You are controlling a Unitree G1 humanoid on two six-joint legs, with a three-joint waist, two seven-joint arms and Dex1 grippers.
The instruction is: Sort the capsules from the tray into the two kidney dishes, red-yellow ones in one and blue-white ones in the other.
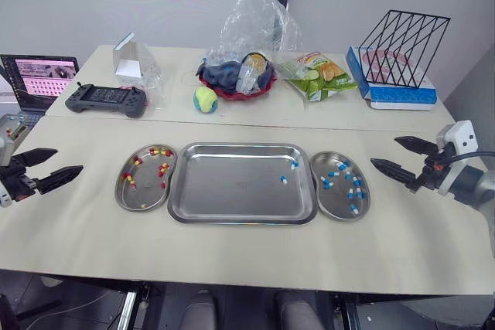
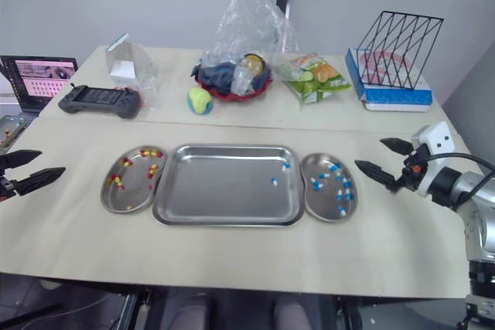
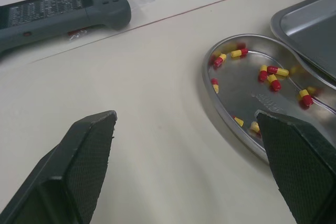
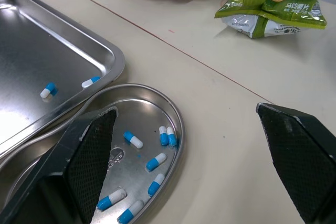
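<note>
Tray [image 1: 232,199] sits mid-bench [image 1: 232,264], long side facing the robot. Two loose capsules [image 1: 284,179], both blue-white, lie inside it close to its right wall, apart from each other.

Left kidney dish [image 1: 139,195]: hard against the tray's left edge. It holds the red-yellow capsules [image 1: 163,168], scattered, most on the side toward the tray and along the far rim.

Right kidney dish [image 1: 337,200]: hard against the tray's right edge, rims touching or overlapping, cannot tell which. It holds the blue-white capsules [image 1: 354,192], spread loosely.

Left hand [image 1: 68,159]: left of the tray, out beyond the left kidney dish, over bare bench. Fingers spread wide, released, nothing between them.

Right hand [image 1: 384,151]: right of the tray, out beyond the right kidney dish. Fingers spread wide, released, nothing held.

Behind the tray:
- ball [image 1: 205,99], yellow-green
- red bowl [image 1: 236,86] with dark cloth, under a clear plastic bag [image 1: 251,25]

Behind the tray to the left: dark game controller [image 1: 106,99].

Behind the tray to the right: snack bag [image 1: 321,75], then a black wire rack [image 1: 402,44] on a blue box [image 1: 402,96].
</note>
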